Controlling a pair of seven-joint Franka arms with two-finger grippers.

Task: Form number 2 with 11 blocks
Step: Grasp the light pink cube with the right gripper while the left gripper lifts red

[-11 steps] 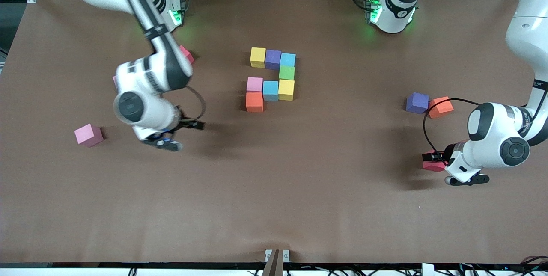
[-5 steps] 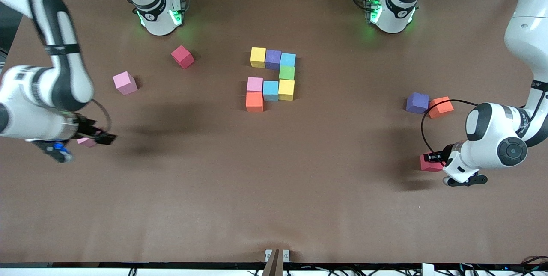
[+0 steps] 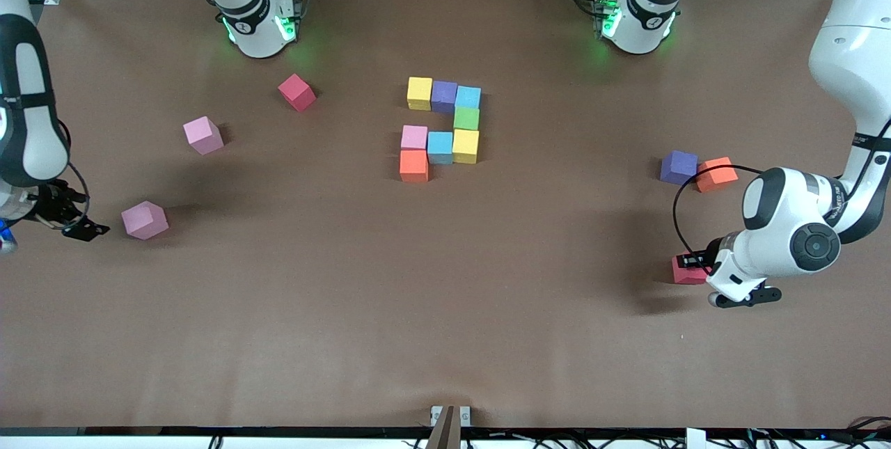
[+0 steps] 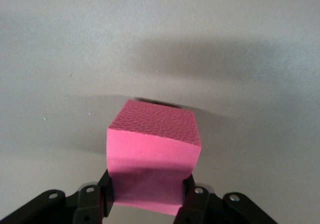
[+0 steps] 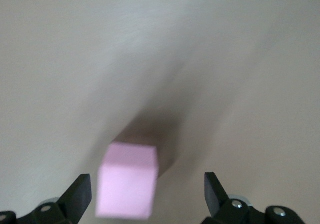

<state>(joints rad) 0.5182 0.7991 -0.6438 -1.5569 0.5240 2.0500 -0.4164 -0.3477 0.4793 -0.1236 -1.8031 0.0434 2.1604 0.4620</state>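
At the left arm's end of the table, the left gripper (image 4: 147,204) pinches a red foam block (image 3: 688,270) by opposite flat faces. Soft and light, it should lift easily. Toward the right arm's end, the right gripper (image 5: 147,194) hangs spread over a pink block (image 5: 127,186).

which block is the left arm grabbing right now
Go to the left arm's end of the table. Nearer the camera than the purple block and orange block, the left gripper is shut on a red block, the only one in a grip.
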